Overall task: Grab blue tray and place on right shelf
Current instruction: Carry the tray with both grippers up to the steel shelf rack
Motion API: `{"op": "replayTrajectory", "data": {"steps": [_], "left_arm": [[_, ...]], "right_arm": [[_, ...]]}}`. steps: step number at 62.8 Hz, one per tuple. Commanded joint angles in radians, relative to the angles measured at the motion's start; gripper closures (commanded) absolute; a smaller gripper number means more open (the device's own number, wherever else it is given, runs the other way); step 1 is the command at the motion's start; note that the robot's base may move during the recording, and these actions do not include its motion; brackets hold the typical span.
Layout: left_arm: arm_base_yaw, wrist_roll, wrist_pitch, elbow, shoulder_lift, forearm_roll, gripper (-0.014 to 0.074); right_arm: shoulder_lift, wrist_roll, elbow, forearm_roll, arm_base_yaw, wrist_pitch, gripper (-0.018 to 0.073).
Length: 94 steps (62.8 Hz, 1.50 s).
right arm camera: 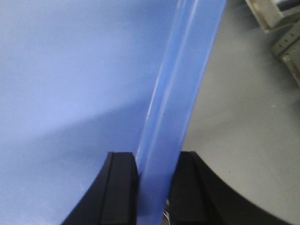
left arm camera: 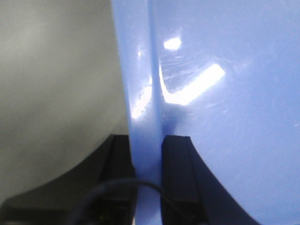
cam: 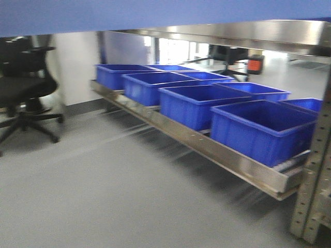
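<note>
The light blue tray [cam: 155, 14] fills the top of the front view, held up in the air. My left gripper [left arm camera: 147, 150] is shut on the tray's left rim [left arm camera: 143, 93], one finger on each side of it. My right gripper [right arm camera: 157, 166] is shut on the tray's right rim [right arm camera: 178, 93] in the same way. The tray's glossy inside shows in both wrist views. The stainless-steel shelf [cam: 258, 33] with its wide reflective lip runs across the upper right of the front view, just under the tray's edge.
A lower steel shelf [cam: 207, 147] carries several deep dark blue bins [cam: 258, 129]. A perforated grey upright [cam: 313, 196] stands at the right. A black office chair [cam: 26, 88] stands at the left on the grey floor. A rack corner [right arm camera: 276, 14] shows in the right wrist view.
</note>
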Motion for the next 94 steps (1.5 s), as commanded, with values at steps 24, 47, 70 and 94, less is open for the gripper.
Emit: {"op": "replayTrajectory", "data": {"steps": [24, 47, 70, 94], "left_arm": [[-0.012, 0.035, -0.013, -0.030, -0.020, -0.025, 0.0644], [-0.012, 0.035, -0.013, -0.030, -0.020, -0.025, 0.0644], [-0.012, 0.035, -0.013, -0.030, -0.020, -0.025, 0.0644], [-0.012, 0.035, -0.013, -0.030, -0.020, -0.025, 0.0644]], "right_arm": [[-0.018, -0.036, -0.041, -0.009, 0.003, -0.081, 0.0504], [-0.018, -0.036, -0.041, -0.009, 0.003, -0.081, 0.0504], [-0.018, -0.036, -0.041, -0.009, 0.003, -0.081, 0.0504], [-0.018, -0.036, -0.041, -0.009, 0.003, -0.081, 0.0504]]}}
